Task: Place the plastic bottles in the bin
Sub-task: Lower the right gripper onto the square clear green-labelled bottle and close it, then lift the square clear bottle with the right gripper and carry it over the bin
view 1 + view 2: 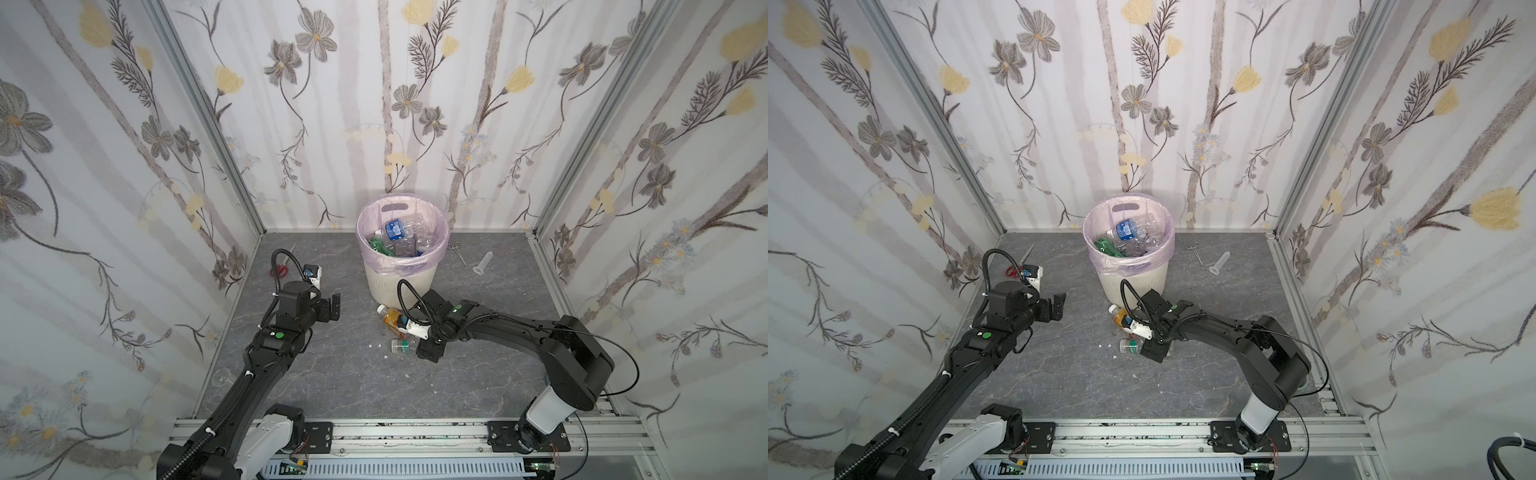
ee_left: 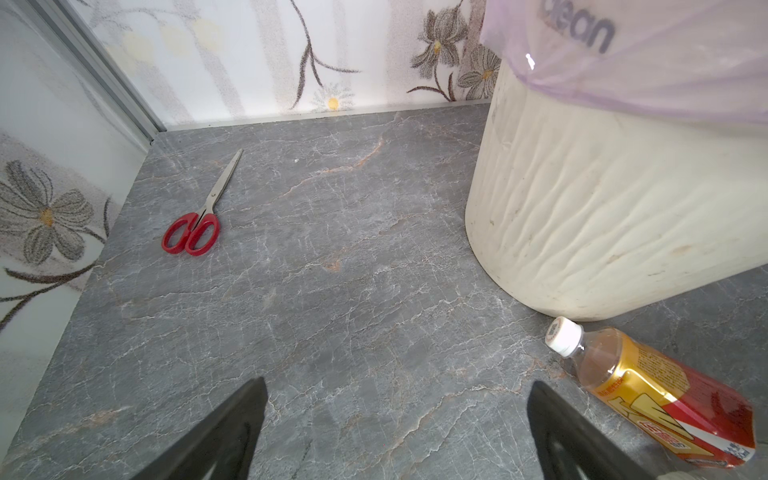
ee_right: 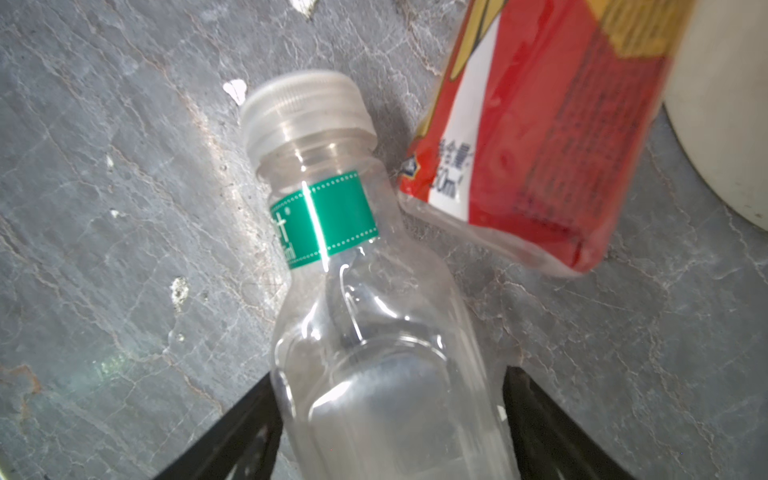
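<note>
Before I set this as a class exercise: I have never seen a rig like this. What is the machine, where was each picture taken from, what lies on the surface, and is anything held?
Two black robot arms work over a grey marble-look table. The two top views look down on the whole scene from overhead. The other two pictures come from a camera on each arm's wrist.

At the back stands the cream bin with a pink liner, already holding several bottles. On the table lie:
- an orange bottle with a white cap
- a clear bottle with a green label
- red-handled scissors
- small metal forceps
- a clear plastic tube

The left gripper is open and empty. The right gripper has its jaws on either side of the clear bottle. Whether they already grip it cannot be told.
</note>
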{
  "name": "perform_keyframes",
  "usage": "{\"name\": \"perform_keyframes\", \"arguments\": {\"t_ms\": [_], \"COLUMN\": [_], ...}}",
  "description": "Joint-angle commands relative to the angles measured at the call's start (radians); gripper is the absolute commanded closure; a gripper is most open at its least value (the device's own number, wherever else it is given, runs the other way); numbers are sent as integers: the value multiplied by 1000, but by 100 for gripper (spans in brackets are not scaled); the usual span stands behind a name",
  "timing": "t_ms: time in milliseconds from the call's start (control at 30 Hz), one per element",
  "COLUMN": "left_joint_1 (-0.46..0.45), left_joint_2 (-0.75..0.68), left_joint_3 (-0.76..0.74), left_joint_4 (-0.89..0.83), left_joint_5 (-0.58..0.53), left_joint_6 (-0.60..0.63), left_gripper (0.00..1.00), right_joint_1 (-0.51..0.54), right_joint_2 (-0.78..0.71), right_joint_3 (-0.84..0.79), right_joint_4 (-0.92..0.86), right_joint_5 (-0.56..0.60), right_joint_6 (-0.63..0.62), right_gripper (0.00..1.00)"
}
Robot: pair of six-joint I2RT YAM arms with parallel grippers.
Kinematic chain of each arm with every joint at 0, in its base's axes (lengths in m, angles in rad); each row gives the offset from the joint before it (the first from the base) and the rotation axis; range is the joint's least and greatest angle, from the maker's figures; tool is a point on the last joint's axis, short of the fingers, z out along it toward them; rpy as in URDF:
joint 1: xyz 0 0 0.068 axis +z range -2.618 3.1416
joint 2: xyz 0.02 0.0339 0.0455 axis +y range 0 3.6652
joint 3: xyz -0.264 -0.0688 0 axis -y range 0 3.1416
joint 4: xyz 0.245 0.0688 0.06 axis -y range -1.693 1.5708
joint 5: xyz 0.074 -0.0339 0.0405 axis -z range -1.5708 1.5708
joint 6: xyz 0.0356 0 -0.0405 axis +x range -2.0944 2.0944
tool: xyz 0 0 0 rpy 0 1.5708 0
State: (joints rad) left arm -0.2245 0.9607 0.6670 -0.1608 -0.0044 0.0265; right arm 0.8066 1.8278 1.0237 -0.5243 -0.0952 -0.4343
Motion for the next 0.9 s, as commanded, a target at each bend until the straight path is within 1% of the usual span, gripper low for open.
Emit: {"name": "perform_keyframes", "arguments": {"t_ms": [0,100,133,333,500,700,867], "left_joint_1": [2,2,2,2,2,2,2], "left_joint_2": [-2,-3,-3,-5,-11,-14,-15], "left_joint_3": [-1,-1,-2,-4,-5,-6,-6], "left_joint_4": [30,30,30,31,29,30,31], "left_joint_5": [-12,-13,-13,-16,-16,-16,-17], "left_joint_6": [4,2,2,4,1,1,1], "left_gripper": [0,0,0,0,0,0,0], "right_joint_1": [6,6,37,70,92,100,108], "right_joint_2": [17,28,31,47,52,10,-51], "right_joint_3": [10,9,7,4,13,24,45], "right_joint_4": [23,20,18,17,5,-12,-25], "right_joint_5": [20,29,29,49,54,28,-17], "right_joint_6": [1,1,1,15,25,29,38], "right_gripper": [22,25,26,31,38,44,46]}}
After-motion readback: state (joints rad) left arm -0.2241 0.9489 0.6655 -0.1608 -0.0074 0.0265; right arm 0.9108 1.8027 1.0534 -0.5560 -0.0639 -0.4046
